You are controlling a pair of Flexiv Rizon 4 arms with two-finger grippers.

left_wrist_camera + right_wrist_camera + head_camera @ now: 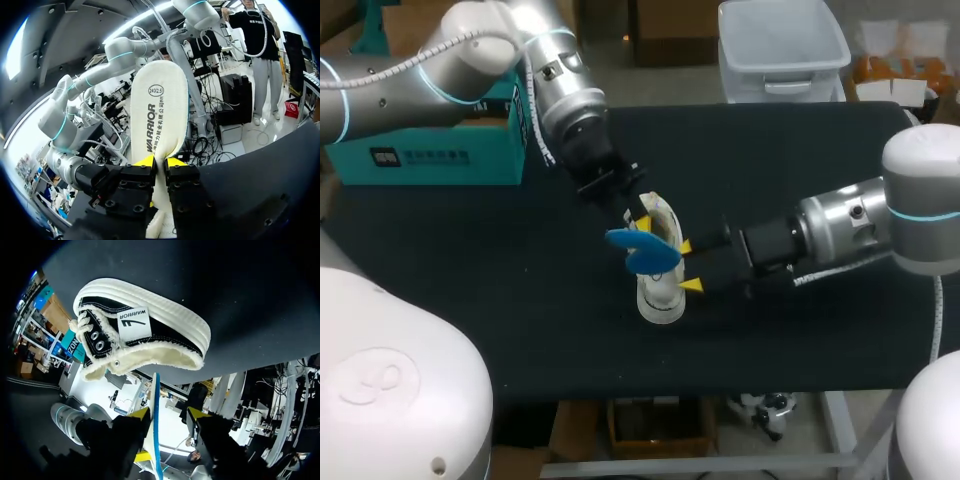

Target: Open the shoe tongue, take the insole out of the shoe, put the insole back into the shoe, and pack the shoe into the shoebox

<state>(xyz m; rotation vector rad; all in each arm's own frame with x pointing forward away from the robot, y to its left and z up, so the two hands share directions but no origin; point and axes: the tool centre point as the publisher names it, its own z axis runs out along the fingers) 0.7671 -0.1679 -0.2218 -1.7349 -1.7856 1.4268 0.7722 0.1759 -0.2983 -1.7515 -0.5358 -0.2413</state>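
A black canvas shoe (pixel 145 335) with a thick white sole stands on its sole on the dark table; it also shows in the head view as the shoe (pixel 661 298). My left gripper (pixel 638 218) hangs just above the shoe, shut on the heel end of the insole (pixel 159 105), whose white printed face looks toward the left wrist. The insole's blue underside (pixel 642 252) shows from above. My right gripper (pixel 688 265) comes in from the right beside the shoe. In its own view the right gripper (pixel 169 413) stands open, with the insole's thin edge (pixel 155 405) between its fingers.
A teal shoebox (pixel 430 150) stands at the table's back left, behind my left arm. The table's dark surface (pixel 520 300) runs wide to the left and in front of the shoe.
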